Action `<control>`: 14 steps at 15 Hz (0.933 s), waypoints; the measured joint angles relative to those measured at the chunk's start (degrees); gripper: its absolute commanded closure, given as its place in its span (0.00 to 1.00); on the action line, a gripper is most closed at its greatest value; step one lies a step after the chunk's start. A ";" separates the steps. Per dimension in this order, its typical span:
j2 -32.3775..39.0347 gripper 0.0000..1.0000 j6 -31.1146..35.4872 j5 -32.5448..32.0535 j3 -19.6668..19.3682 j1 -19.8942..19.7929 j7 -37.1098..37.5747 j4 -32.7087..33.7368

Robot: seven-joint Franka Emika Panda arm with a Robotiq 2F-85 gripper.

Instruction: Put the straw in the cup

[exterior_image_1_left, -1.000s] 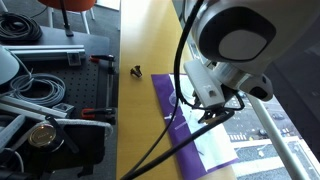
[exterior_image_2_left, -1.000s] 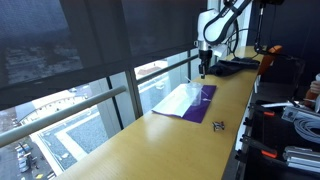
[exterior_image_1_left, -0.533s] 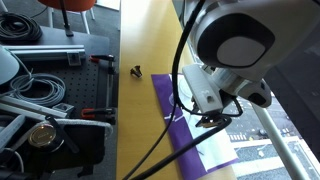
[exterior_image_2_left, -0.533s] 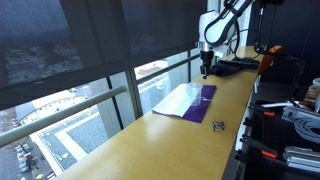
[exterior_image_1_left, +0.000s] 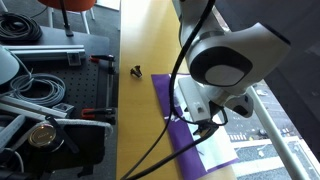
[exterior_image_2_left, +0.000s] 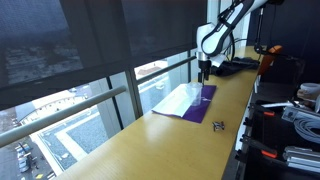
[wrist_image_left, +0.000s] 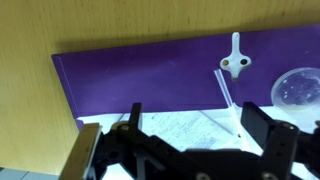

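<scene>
Hovering over a purple rectangular mat [wrist_image_left: 130,75], the black two-fingered gripper [wrist_image_left: 192,115] stands released in the wrist view: jaws spread wide, nothing between them.

Wrist view:
- Thin white plastic drinking straw [wrist_image_left: 230,103] lies flat on the mat, slanting from far-left to near-right. Its near end reaches a white printed paper sheet [wrist_image_left: 180,125], close to the right finger.
- Small clear plastic cup [wrist_image_left: 297,88] stands upright on the mat, right of the straw, apart from it.
- Short white bit with a dark mark [wrist_image_left: 236,64] sits just beyond the straw's far end.
- Yellow wooden table top [wrist_image_left: 120,25] lies farther off.

Exterior view, close to the arm:
- The arm's grey-white body hides most of the gripper [exterior_image_1_left: 210,120], which hangs low over the mat [exterior_image_1_left: 162,95].
- Small black clip-like object [exterior_image_1_left: 136,71] lies on the table, well apart.
- Straw and cup cannot be made out.

Exterior view, along the counter:
- Gripper [exterior_image_2_left: 204,70] points down above the mat's far end [exterior_image_2_left: 203,100].
- Clip [exterior_image_2_left: 218,125] lies nearer.
- Cup stands on the mat below the gripper; straw is too small to tell.

Judgement on handling:
- The straw is likely very light, smooth and inclined to roll, and crushable under a hard squeeze.
- Take it across its width near the middle, with a gentle pinch.
- The cup looks light enough to tip if the straw pushes its rim.
</scene>
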 measured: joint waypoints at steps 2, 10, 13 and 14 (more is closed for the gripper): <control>3.54 0.00 -0.06 1.28 0.66 -0.14 0.00 4.45; 19.55 0.00 -5.47 5.50 3.70 -0.07 0.04 27.29; 23.22 0.00 -7.93 6.36 5.35 0.38 0.05 33.37; 24.16 0.00 -8.74 6.57 5.81 0.53 0.06 35.11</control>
